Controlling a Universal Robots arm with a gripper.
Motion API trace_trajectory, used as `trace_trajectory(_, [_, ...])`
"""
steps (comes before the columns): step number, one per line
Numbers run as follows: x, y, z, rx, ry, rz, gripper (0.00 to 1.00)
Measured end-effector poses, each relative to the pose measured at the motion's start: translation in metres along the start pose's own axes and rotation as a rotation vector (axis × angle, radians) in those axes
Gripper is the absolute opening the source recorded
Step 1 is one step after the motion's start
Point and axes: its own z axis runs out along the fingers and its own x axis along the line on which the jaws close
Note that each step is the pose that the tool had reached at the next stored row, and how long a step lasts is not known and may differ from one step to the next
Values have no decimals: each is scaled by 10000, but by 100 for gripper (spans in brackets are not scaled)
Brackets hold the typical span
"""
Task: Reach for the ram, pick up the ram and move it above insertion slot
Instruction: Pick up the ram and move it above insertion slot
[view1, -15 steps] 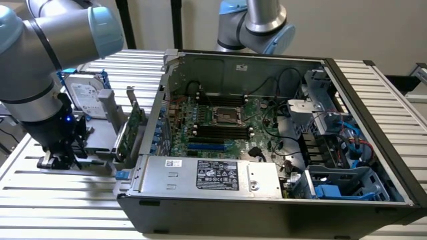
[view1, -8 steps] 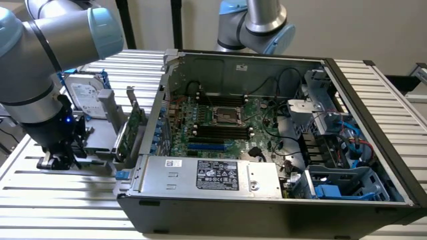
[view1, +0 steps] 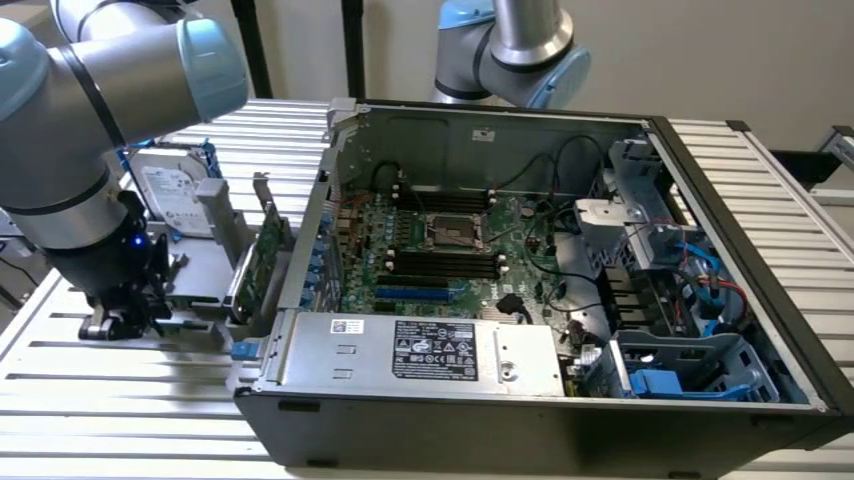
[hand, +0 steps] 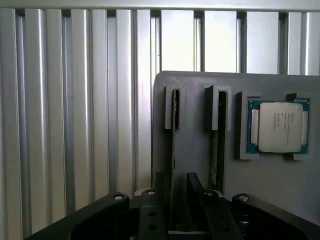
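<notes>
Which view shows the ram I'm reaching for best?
The wrist view: the ram stands edge-on in its gray holder, between the open jaws. In the exterior view the gripper hides part of it and the rest shows small.

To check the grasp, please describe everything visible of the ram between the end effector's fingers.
The ram shows edge-on: a thin, dark, straight strip standing on its long edge in a slot of the gray holder. Its far end sits in a raised gray bracket. Its near end runs between the fingers of the open end effector; a gap seems to show on each side. Chips cannot be made out.
</notes>
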Motion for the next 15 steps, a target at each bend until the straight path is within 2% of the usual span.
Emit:
trace_trajectory(1, [0,0,1,-3,-2,-17,28])
trace_trajectory(2, [0,-1,1,-8,-2,-28,28])
trace_trajectory(3, [0,-1,2,-20,-3,-29,21])
trace_trajectory(8, [3,-4,2,-83,-3,-26,21])
trace_trajectory(11, [3,-6,1,-106,-3,-26,19])
trace_trajectory(12, [3,-6,2,-111,-3,-26,13])
trace_trajectory(15, [3,-8,1,-131,-2,-26,13])
